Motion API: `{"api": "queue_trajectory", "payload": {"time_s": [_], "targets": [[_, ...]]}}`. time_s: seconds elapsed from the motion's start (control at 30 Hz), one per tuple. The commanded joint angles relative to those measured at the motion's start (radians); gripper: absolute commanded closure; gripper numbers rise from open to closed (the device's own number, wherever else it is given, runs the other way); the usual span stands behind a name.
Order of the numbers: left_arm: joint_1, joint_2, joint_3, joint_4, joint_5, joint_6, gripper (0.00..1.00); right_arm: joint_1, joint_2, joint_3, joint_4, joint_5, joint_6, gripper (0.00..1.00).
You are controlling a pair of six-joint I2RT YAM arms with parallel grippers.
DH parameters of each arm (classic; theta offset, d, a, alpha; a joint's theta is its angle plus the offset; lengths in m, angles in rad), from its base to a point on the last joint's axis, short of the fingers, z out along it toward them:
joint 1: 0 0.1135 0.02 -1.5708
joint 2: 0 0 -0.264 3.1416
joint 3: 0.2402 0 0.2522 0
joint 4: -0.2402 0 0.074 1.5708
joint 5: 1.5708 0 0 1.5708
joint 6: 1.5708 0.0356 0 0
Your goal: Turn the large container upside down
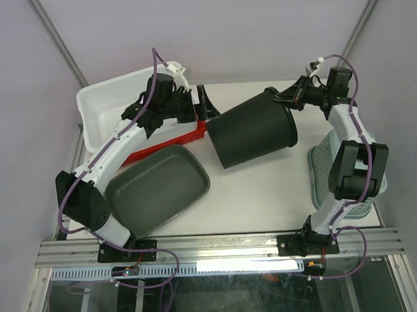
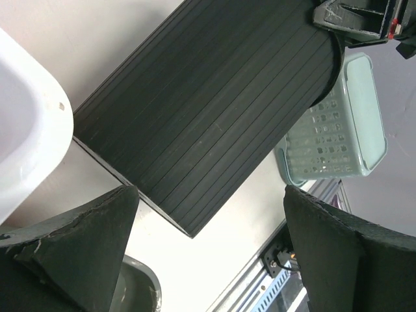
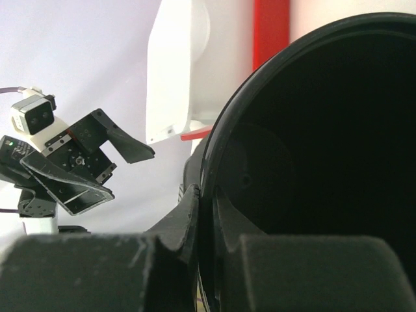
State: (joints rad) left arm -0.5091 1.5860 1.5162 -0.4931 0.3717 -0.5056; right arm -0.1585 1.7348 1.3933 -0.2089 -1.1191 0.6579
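The large white tub point(image 1: 100, 108) stands at the back left with its opening showing upward; its rounded corner shows in the left wrist view point(image 2: 26, 123) and its rim in the right wrist view point(image 3: 175, 78). My left gripper point(image 1: 201, 110) is open and empty just right of the tub's rim, jaws wide apart point(image 2: 209, 195) and facing the black bucket. My right gripper point(image 1: 285, 96) is shut on the rim of the tall black bucket point(image 1: 252, 134), one finger inside and one outside point(image 3: 208, 195). The bucket lies tipped on its side.
A shallow red tray point(image 1: 163, 145) lies under the tub's right end and my left arm. A dark grey tray point(image 1: 158, 188) sits front left. A pale green basket point(image 1: 325, 172) stands at the right edge beside the right arm.
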Motion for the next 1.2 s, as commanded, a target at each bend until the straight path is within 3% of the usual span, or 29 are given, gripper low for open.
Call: {"api": "queue_trajectory", "payload": {"time_s": [0.0, 0.17, 0.4, 0.83, 1.17], "targets": [[0.003, -0.021, -0.025, 0.067, 0.043, -0.054, 0.01, -0.004, 0.000, 0.033, -0.133, 0.027, -0.122, 0.91], [0.002, -0.039, -0.061, 0.068, 0.072, -0.086, 0.01, -0.003, -0.011, 0.028, -0.180, 0.084, -0.169, 0.71], [0.001, -0.117, -0.169, 0.079, 0.131, -0.162, 0.01, -0.002, -0.044, 0.080, -0.330, 0.210, -0.280, 0.52], [0.001, -0.096, -0.297, 0.317, 0.235, -0.291, 0.01, 0.037, -0.123, 0.191, -0.484, 0.430, -0.400, 0.38], [0.000, -0.052, -0.291, 0.375, 0.296, -0.317, 0.01, 0.039, -0.166, 0.201, -0.527, 0.537, -0.440, 0.37]]}}
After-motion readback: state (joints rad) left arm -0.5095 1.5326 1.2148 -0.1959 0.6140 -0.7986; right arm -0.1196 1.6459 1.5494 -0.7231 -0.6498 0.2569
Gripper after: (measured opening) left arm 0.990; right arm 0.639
